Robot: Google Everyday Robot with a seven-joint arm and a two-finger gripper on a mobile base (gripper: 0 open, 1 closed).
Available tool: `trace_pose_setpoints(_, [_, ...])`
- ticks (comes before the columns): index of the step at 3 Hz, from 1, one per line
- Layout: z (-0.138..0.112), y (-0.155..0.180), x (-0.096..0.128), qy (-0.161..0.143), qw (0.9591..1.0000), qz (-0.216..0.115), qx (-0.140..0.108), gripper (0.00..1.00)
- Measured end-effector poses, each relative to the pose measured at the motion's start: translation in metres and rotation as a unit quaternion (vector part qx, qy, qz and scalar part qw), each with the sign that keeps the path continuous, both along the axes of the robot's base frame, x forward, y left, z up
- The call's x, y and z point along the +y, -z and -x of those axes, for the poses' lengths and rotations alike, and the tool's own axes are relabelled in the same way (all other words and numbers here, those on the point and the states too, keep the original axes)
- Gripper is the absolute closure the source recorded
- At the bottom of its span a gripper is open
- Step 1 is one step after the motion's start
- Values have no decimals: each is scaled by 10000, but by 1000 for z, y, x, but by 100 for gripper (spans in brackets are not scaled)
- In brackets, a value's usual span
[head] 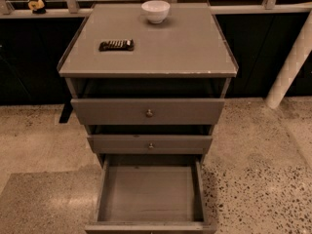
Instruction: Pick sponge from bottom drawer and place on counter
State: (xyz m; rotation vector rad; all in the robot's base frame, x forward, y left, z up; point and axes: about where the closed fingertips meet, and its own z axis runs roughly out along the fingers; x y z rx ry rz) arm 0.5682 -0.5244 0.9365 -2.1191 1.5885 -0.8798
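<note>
In the camera view, the worktop (185,48) is seen as the grey top of a three-drawer cabinet (147,112). A white bowl (155,10) is set near the worktop's rear edge, and a dark flat bar (116,45) is laid on its left part. Below the worktop, the bottom drawer (148,194) is pulled out furthest, with its grey floor exposed. The sponge cannot be made out anywhere. The tool lies outside the view, so its opening cannot be told. Only a pale fixed post (292,65) is seen to the right of the worktop.
</note>
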Motion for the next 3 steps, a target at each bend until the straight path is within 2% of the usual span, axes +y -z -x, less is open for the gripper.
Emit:
trace_pose_setpoints(1, [-9, 24, 18, -377, 9989, -161, 247, 100])
trace_pose_setpoints(2, [-18, 48, 58, -1021, 9930, -262, 529, 100])
trace_pose_setpoints(3, [-28, 63, 115, -1784, 9809, -331, 699, 100])
